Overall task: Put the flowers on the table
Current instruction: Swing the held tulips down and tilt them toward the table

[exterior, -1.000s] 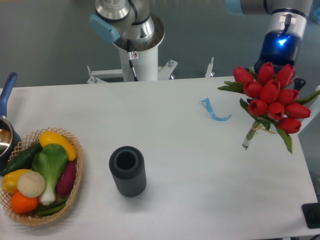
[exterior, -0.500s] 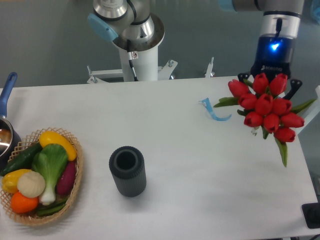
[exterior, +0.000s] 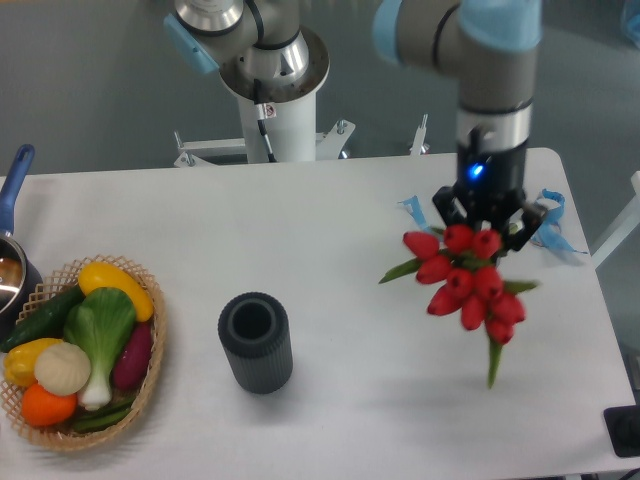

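The flowers (exterior: pixel 467 285), a bunch of red tulips with green leaves, hang in the air over the right part of the white table (exterior: pixel 330 240). Their heads point toward the camera and their stems are hidden behind the blooms. My gripper (exterior: pixel 487 230) is directly above the bunch and shut on it, with dark fingers (exterior: pixel 446 207) showing on either side. One long green leaf (exterior: pixel 493 360) trails toward the front. I cannot tell whether the bunch touches the tabletop.
A dark ribbed cylinder vase (exterior: pixel 256 342) stands upright in the middle front. A wicker basket (exterior: pixel 152 365) of vegetables sits at the front left, beside a pot (exterior: pixel 10 270). Curly blue ribbon (exterior: pixel 553 228) lies at the right edge behind the gripper.
The arm has swung left and toward the front, carrying the flowers from the table's far right edge to over its right-middle part. The bunch now hangs lower.
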{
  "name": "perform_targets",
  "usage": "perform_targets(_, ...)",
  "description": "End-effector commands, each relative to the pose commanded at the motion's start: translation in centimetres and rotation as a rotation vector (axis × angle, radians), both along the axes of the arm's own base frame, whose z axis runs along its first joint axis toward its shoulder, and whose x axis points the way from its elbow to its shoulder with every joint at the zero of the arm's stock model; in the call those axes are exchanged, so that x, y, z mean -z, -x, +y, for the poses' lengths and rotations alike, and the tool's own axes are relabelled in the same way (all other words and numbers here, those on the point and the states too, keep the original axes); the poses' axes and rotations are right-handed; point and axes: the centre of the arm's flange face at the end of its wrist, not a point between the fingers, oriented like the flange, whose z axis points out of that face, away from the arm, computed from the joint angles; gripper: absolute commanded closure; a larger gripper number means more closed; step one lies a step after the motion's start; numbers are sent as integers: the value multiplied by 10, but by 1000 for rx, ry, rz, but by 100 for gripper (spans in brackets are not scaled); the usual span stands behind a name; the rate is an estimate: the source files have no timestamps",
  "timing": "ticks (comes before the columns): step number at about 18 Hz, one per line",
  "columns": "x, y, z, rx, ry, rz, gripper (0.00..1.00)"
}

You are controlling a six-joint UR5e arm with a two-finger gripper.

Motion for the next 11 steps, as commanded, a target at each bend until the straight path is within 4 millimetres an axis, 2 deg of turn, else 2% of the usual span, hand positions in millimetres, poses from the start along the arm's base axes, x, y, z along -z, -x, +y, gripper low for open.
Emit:
perform_targets(3,39,-9,27,21,163,36,69)
perform_targets(5,66,-2,32,17,208,23,67)
perform_targets(8,118,15,46,17,245,-25,67)
perform_targets(11,145,26,54,19,258,-43,67)
